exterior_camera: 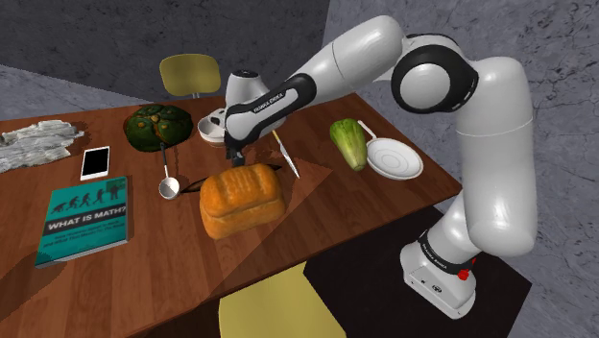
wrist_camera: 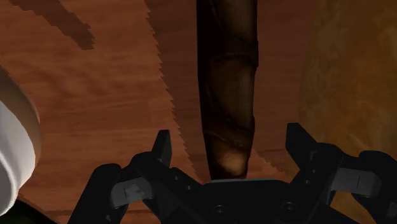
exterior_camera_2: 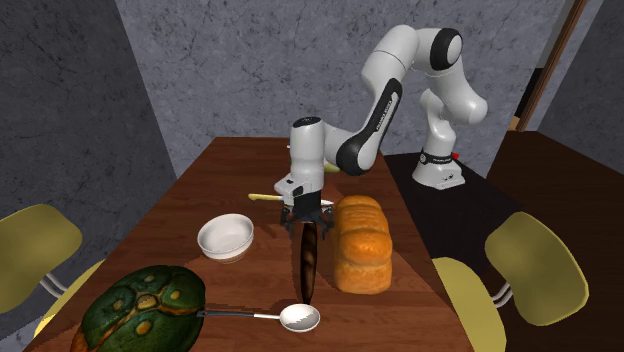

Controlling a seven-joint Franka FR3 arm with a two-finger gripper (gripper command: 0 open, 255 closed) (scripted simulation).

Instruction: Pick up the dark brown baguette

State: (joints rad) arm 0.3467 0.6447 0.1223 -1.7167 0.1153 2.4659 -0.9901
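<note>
The dark brown baguette (exterior_camera_2: 307,258) lies on the wooden table (exterior_camera_2: 230,180), alongside an orange-brown bread loaf (exterior_camera_2: 361,243). My gripper (exterior_camera_2: 303,218) hangs over the baguette's end nearest the arm, pointing down. In the wrist view the baguette (wrist_camera: 228,83) runs away from the hand between the two black fingers. My gripper (wrist_camera: 229,135) is open, with a gap on each side of the baguette and neither finger touching it. In the shoulder view my gripper (exterior_camera: 233,158) sits just behind the loaf (exterior_camera: 242,199), which hides most of the baguette.
A white bowl (exterior_camera_2: 226,237) stands beside the gripper, opposite the loaf. A spoon (exterior_camera_2: 280,317) and a round green object (exterior_camera_2: 140,310) lie past the baguette's far end. A knife (exterior_camera: 286,154), lettuce (exterior_camera: 349,142), plate (exterior_camera: 395,158), book (exterior_camera: 84,219) and phone (exterior_camera: 96,163) share the table.
</note>
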